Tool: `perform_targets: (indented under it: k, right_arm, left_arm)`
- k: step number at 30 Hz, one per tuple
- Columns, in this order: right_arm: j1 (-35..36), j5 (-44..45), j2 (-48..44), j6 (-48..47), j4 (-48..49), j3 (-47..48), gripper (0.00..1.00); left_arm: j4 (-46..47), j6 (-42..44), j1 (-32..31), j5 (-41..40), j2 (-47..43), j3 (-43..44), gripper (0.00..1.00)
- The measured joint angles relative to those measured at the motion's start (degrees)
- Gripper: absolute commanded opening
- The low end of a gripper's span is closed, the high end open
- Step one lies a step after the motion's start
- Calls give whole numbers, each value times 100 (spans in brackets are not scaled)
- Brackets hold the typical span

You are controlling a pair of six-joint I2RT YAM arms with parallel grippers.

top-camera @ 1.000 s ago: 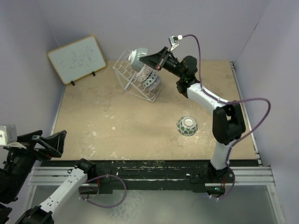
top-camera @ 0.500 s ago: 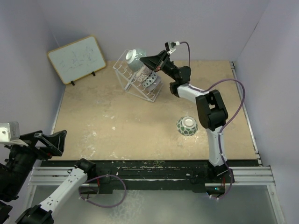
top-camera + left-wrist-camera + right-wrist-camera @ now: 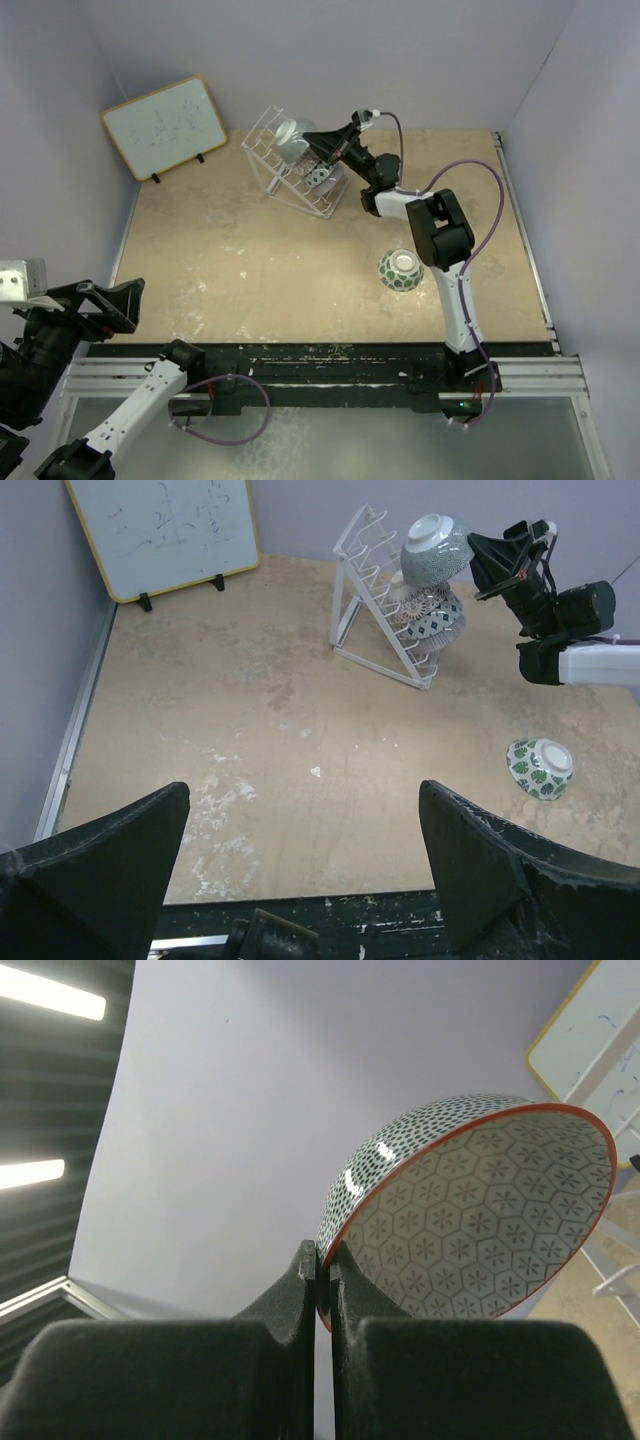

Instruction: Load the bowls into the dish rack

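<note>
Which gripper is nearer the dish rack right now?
Right. The right gripper holds a bowl at the dish rack; the left gripper hangs far off, near-left.

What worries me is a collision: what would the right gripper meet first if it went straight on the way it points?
Likely the back wall, with the bowl pinched in the right gripper touching it first. Depth is unclear from these views.

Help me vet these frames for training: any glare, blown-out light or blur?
Right wrist: ceiling lights blown out, a glare spot on the bowl. Left wrist: the left hand looms dark and underexposed in the foreground. Top external: even light, soft shadows.
</note>
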Motion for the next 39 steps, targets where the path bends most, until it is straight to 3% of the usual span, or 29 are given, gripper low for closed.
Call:
perform_targets:
  k: [14, 30, 39]
  right_arm:
    - [-7, 343, 590, 262, 188, 2, 0]
    - [-4, 409, 619, 280, 269, -15, 2]
    - [-76, 367, 1123, 407, 450, 417, 1]
  left_arm:
    - [-2, -46, 0, 2, 0, -96, 99]
    - [0, -46, 0, 0, 0, -195, 99]
    - [2, -44, 0, 0, 0, -223, 99]
